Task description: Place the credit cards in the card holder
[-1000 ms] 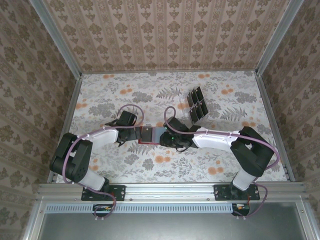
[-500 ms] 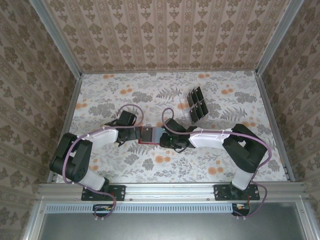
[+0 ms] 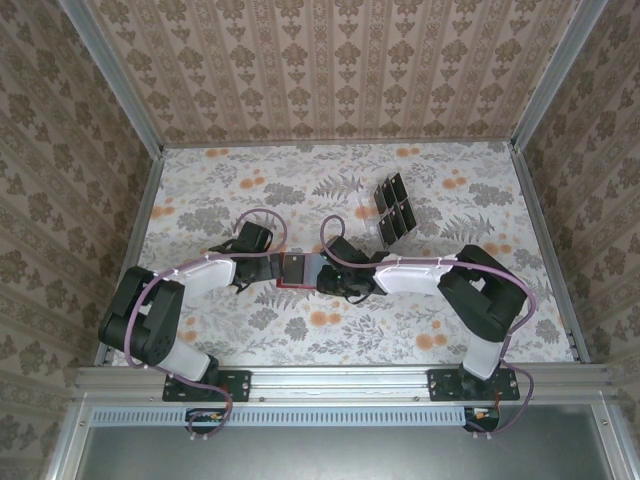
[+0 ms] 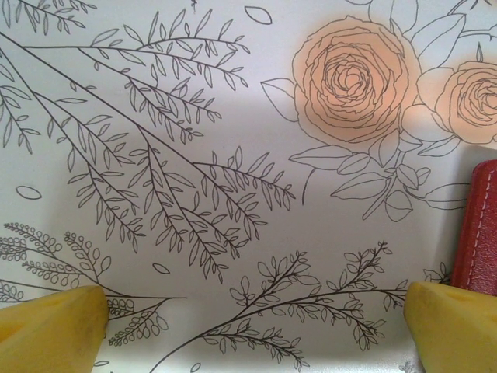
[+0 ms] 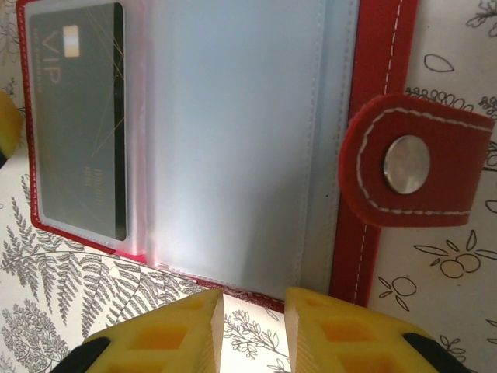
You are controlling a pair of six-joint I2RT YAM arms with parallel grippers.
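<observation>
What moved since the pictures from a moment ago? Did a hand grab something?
The right arm swung its elbow in to the left, and the right hand slid a little left, closer to the red card holder. I can't see that anything was picked up or let go. The left hand, the card holder and the cards standing farther back stayed where they were.

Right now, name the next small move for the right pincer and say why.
Probably lift the right pincer away from the card holder and go to the rack for another card. One credit card already sits in a pocket, the pincer's narrow gap holds nothing, and more dark cards stand in the rack.
</observation>
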